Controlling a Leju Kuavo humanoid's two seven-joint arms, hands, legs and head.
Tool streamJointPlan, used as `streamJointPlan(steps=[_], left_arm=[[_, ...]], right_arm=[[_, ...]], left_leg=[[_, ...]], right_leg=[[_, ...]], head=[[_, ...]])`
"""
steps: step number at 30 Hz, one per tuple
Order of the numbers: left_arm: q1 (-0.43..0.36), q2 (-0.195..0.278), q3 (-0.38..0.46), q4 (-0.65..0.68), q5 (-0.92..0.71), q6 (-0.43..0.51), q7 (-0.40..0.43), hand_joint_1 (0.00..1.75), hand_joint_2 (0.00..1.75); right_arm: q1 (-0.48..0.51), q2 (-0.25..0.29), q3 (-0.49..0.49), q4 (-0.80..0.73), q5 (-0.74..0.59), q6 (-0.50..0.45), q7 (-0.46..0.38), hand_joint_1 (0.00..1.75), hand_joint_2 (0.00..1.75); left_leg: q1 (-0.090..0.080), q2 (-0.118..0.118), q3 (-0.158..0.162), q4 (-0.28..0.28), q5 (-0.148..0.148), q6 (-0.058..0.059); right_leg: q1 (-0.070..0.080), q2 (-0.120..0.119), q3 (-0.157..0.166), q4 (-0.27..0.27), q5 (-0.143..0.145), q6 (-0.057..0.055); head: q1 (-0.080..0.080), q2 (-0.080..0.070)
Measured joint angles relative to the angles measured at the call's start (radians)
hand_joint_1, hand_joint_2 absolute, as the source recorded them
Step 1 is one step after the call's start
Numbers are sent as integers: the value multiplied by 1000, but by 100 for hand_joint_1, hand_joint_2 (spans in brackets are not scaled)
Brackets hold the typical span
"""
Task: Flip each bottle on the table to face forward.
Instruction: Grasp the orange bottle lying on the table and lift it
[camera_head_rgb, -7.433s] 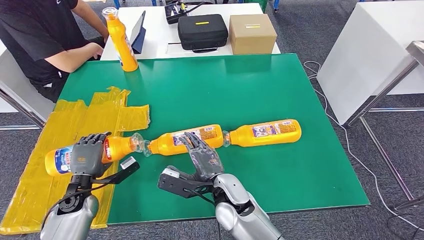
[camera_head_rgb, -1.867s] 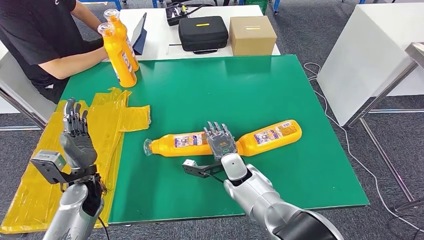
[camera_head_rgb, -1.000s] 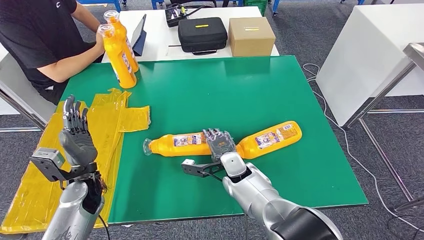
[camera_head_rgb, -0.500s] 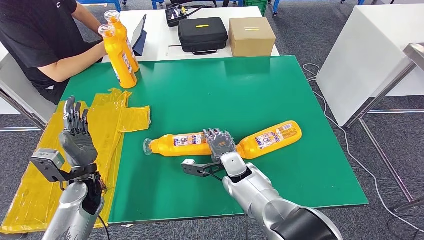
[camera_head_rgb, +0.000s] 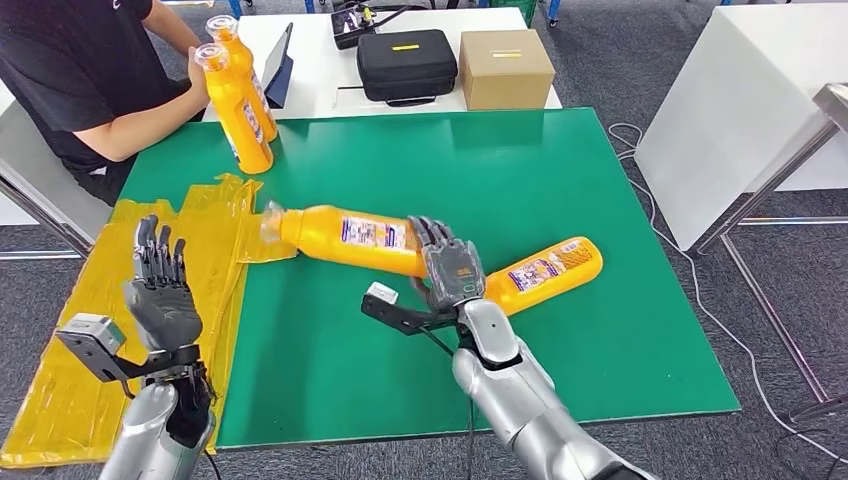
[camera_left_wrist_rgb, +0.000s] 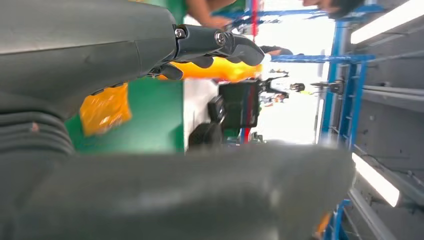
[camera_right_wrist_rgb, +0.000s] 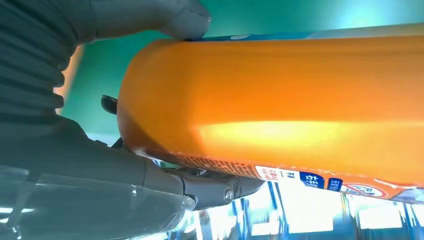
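1. Step in hand: the right hand (camera_head_rgb: 447, 270) grips the base end of one orange bottle (camera_head_rgb: 345, 234) and carries it, cap end pointing toward the yellow plastic sheet (camera_head_rgb: 180, 250). In the right wrist view the thumb (camera_right_wrist_rgb: 150, 17) and fingers (camera_right_wrist_rgb: 215, 187) wrap the bottle body (camera_right_wrist_rgb: 280, 105), so a firm clamp.
2. The held bottle looks raised off the green table mat (camera_head_rgb: 560, 170), tilted, cap over the sheet's edge. Whether it touches the mat, cannot tell.
3. Second lying bottle (camera_head_rgb: 545, 272) sits on the mat just right of the right hand, on its side, untouched.
4. Left hand (camera_head_rgb: 160, 290) is up over the yellow sheet, fingers straight and apart, holding nothing.
5. Two bottles (camera_head_rgb: 238, 95) stand upright at the mat's far left corner, a person's hand (camera_head_rgb: 200, 80) on them; likely already done.
6. Next move, my guess: stand the held bottle up with its label forward and pass or set it near the left side, then go for the second lying bottle. Grip is at the base, so watch for the cap end sagging.
7. Change from half a second ago: the bottle was flat on the mat, in line with the other one; now it is swung toward the far left and lifted. The left hand sits a little lower; the second bottle is unchanged.
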Motion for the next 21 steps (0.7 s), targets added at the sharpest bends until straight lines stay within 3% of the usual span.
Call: streamJointPlan(steps=[7,21], left_arm=[[62,-46,-1,-43,61,-4,14,0,175],[89,-61,3,-88,70,27,16,0,175]], right_arm=[[112,-23,34,-302,-41,-97,-32,175,175],[126,-46,78,-400,-106,-113,-37,175,175]], left_leg=[[0,0,-4,0,-1,0],[0,-1,-4,0,0,0]], right_leg=[[0,0,-4,0,0,0],[0,0,-4,0,0,0]], head=[[0,0],[0,0]])
